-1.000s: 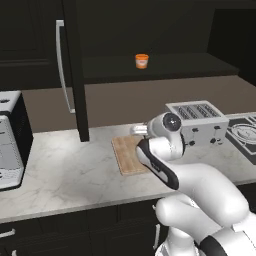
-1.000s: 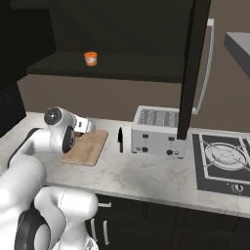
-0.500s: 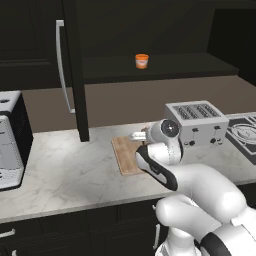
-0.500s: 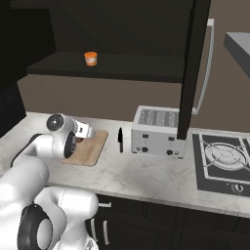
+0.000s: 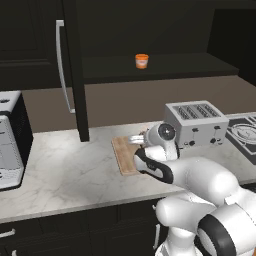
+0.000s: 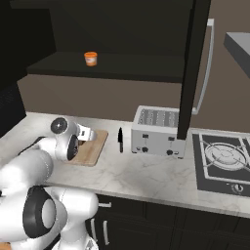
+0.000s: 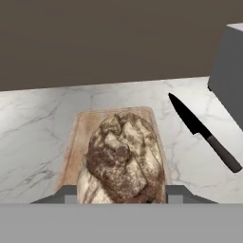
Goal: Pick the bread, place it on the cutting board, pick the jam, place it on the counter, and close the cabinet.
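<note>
The claw is seen in the hand view closed on the bread, a brown, crusty loaf piece that is gripped between the two fingers at its lower sides. The bread is held directly over the cutting board, a thin light-brown wooden board that lies flat on the marbled table; whether the loaf touches the board cannot be told. A black-handled knife lies on the table just beside the board, its blade pointing toward the back wall. A grey block at the right edge of that view is the side of the toaster.

In the left base view the arm is bent low over the cutting board, with the wrist and claw lying near the board's far end. The silver toaster stands beside the board on the table. The jam, a small orange jar, stands on the lower shelf of the cabinet, whose tall dark door with a silver bar handle is open.

In the right base view the jam is again shown on the shelf, well apart from the claw. The knife lies between the cutting board and the toaster. A stove burner is set in the table at the right.
</note>
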Robot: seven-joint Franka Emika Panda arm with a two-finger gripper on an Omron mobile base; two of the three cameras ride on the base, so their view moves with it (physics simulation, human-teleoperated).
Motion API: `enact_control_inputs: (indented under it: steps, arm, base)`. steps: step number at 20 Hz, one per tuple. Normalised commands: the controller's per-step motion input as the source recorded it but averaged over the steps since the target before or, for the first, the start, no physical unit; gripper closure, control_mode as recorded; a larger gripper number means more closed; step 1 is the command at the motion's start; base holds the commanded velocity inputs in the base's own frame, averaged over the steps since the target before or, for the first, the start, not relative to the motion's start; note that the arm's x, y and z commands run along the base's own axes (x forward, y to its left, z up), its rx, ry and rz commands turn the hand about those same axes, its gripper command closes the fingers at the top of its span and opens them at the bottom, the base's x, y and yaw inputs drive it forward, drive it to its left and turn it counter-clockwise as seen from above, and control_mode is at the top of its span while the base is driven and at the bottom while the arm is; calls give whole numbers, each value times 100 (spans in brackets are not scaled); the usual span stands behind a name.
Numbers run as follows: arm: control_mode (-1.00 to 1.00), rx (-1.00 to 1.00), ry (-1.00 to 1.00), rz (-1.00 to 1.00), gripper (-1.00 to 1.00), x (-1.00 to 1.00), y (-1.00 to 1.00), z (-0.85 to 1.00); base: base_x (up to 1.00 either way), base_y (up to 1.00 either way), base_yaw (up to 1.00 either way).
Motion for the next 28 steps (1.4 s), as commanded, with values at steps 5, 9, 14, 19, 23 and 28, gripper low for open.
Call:
enact_control_inputs:
  steps: [5, 9, 14, 19, 23, 28]
  arm:
    - [-100, 0, 0, 2, 100, 17, 1, -27]
    - [-100, 0, 0, 2, 100, 12, 0, -29]
    - [-100, 0, 0, 2, 100, 7, 0, -27]
    - [-100, 0, 0, 1, 100, 13, 1, -21]
    - [-100, 0, 0, 0, 100, 22, 2, -10]
    - [-100, 0, 0, 0, 100, 19, 4, -11]
  base:
    - [0, 0, 0]
    - [0, 0, 0]
    - [0, 0, 0]
    - [0, 0, 0]
    - [0, 0, 0]
    - [0, 0, 0]
